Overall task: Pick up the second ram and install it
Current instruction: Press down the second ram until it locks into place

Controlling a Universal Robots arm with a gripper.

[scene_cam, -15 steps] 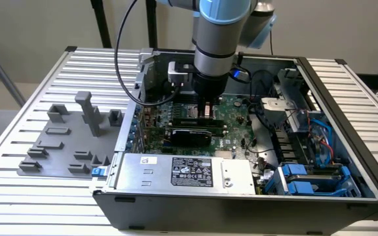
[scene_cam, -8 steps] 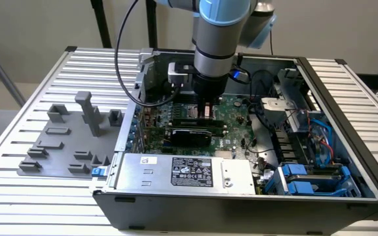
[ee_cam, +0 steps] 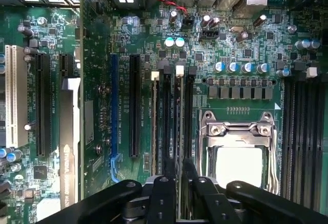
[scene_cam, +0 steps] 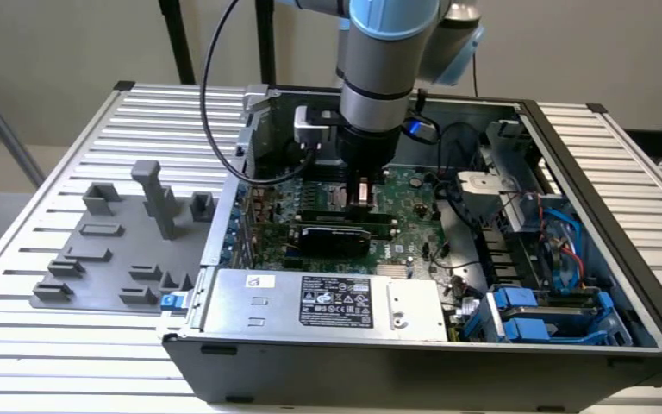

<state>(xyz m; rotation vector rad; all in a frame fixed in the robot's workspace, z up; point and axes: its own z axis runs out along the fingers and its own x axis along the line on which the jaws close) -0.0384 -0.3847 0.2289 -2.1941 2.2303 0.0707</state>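
hovering low inside the open computer case (scene_cam: 607, 285), end effector (ee_cam: 177, 170) over the memory slots (ee_cam: 171, 116) beside the processor socket (ee_cam: 238, 142) on the motherboard (ee_cam: 102, 55). fingers (ee_cam: 165, 183) opening around a thin edge-on strip between them, judged to be the second ram (ee_cam: 178, 147) (seen edge-on in the wrist view, standing upright and reaching down to the slots). letting go of it, by the look. likely light, stiff and thin, fragile at chips and contacts; best held by the long bare edges near the middle, never flexed. hard to tell whether seated in a slot or just above one; lower edge and slot latches partly hidden behind the fingers. grey fixture tray (scene_cam: 113, 250) on the counter (scene_cam: 32, 345), well apart at the exterior view's left.
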